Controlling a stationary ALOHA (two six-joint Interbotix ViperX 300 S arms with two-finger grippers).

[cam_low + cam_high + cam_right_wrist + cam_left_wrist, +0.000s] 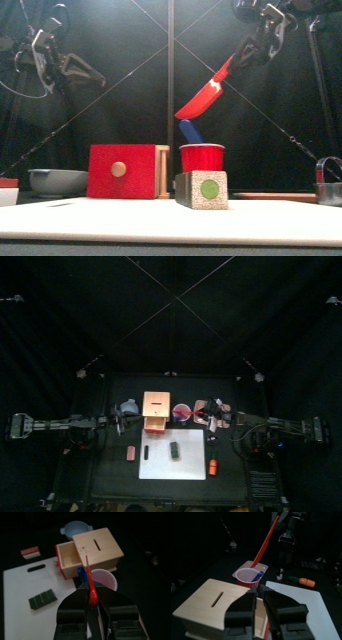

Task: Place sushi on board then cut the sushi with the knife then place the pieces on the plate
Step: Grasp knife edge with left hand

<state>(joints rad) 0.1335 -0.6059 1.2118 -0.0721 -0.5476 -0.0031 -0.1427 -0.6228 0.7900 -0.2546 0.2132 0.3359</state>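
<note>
A dark green sushi roll (174,448) (202,189) lies on the white cutting board (187,466) (27,612). Behind it stands the red cup (202,157) (251,575) with a blue knife (191,131) in it. My right gripper (250,52) (92,592) is shut on the red knife (205,98) (268,539). It holds the knife slanted above the cup, lower end near the cup's mouth. My left gripper (60,62) (260,604) hangs high above the wooden box (158,411) (127,170), shut and holding nothing.
A blue-grey bowl (56,181) (75,528) sits left of the box. An orange toy (213,466) (304,581) lies by the board's right edge, a red-and-white toy (131,453) by its left. The round metal cutter (329,182) stands at far right.
</note>
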